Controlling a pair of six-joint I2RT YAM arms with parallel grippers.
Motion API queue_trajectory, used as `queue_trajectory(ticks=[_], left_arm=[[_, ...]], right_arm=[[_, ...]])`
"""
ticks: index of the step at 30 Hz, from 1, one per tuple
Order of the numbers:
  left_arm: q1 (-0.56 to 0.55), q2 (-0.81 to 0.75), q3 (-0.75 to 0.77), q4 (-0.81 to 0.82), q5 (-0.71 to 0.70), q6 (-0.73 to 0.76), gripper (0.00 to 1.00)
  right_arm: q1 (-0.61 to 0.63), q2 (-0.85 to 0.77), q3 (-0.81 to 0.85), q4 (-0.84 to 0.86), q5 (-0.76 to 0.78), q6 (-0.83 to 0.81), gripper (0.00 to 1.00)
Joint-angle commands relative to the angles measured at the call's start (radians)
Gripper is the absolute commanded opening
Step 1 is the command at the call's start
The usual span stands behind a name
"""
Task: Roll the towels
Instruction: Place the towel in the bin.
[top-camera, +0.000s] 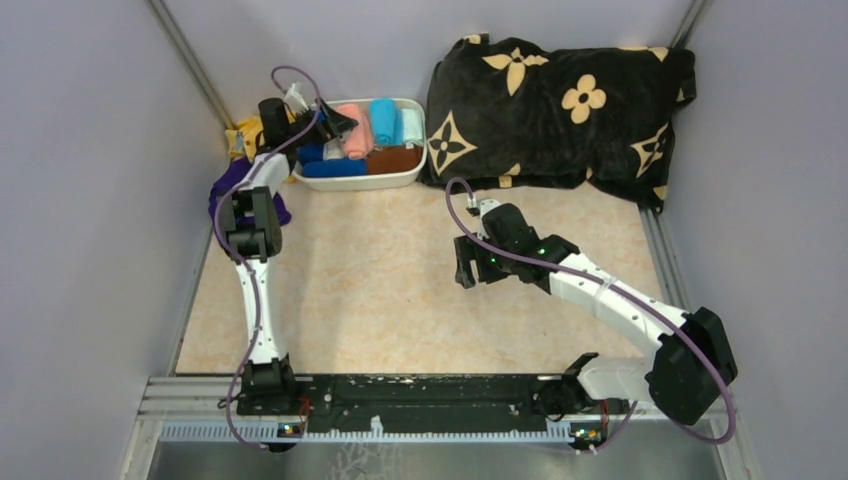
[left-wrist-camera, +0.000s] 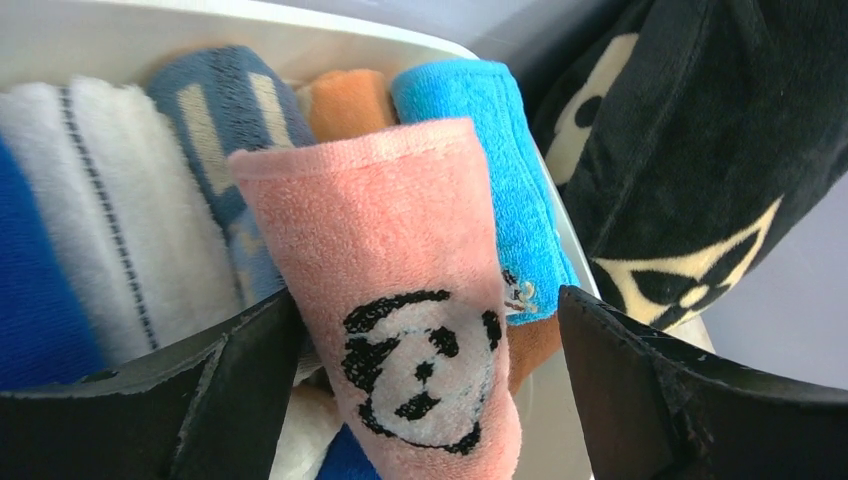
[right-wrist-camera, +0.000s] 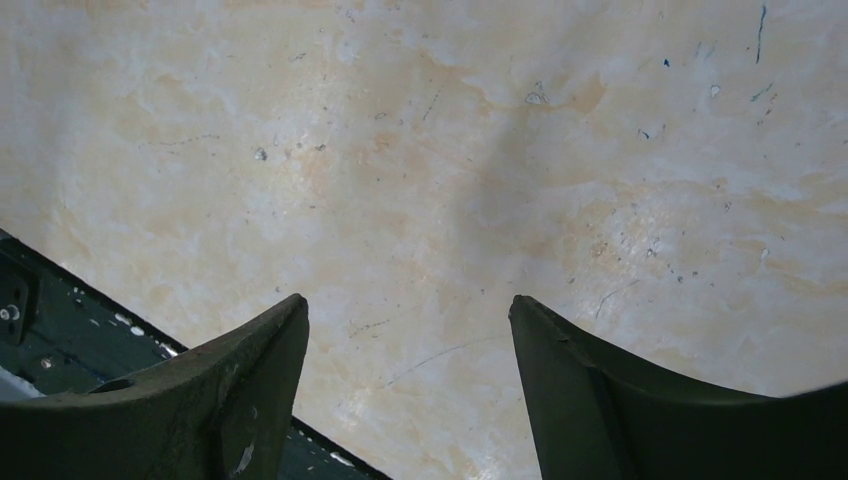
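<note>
The left gripper (left-wrist-camera: 428, 300) is standing wide open and empty, its jaws straddling the rolled salmon-pink terry towel with the panda face (left-wrist-camera: 390, 230), which is sitting in the white plastic basket (left-wrist-camera: 300, 35); that one is looking done. The deep purple towel (top-camera: 228, 182) is lying crumpled near the basket, waiting to be rolled. The right gripper (right-wrist-camera: 405, 305) is hovering open, holding nothing, over the marbled beige tabletop (right-wrist-camera: 420, 150).

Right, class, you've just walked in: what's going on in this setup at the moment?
The left gripper hangs open over a white plastic bin of rolled towels, with its fingers on either side of the rolled salmon-pink panda-print towel lying there. The right gripper hovers open, holding nothing, above the beige marbled tabletop. A deep purple cloth lies in a heap at the table's left edge, partly under the left arm and not yet rolled.
</note>
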Motion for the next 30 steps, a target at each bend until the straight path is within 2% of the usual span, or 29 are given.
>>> queue_trajectory(ticks=[1, 6, 12, 17, 25, 30], left_arm=[[0.015, -0.1, -0.043, 0.013, -0.095, 0.022, 0.98], [-0.001, -0.132, -0.111, -0.011, -0.139, 0.035, 0.9], [-0.054, -0.098, -0.089, -0.097, -0.23, 0.104, 0.82], [-0.095, -0.036, -0.009, -0.164, -0.306, 0.174, 0.68], [-0.12, -0.017, 0.025, -0.121, -0.33, 0.277, 0.42], [-0.119, 0.033, 0.061, -0.089, -0.286, 0.298, 0.43]], right_arm=[[-0.01, -0.054, 0.014, 0.022, 0.001, 0.01, 0.73], [-0.01, -0.08, -0.004, 0.028, 0.001, 0.016, 0.73], [-0.01, -0.111, -0.027, 0.038, -0.003, 0.035, 0.74], [-0.009, -0.126, -0.04, 0.036, -0.008, 0.049, 0.73], [-0.009, -0.147, -0.054, 0.027, -0.002, 0.057, 0.73], [-0.01, -0.148, -0.065, 0.032, -0.004, 0.063, 0.73]])
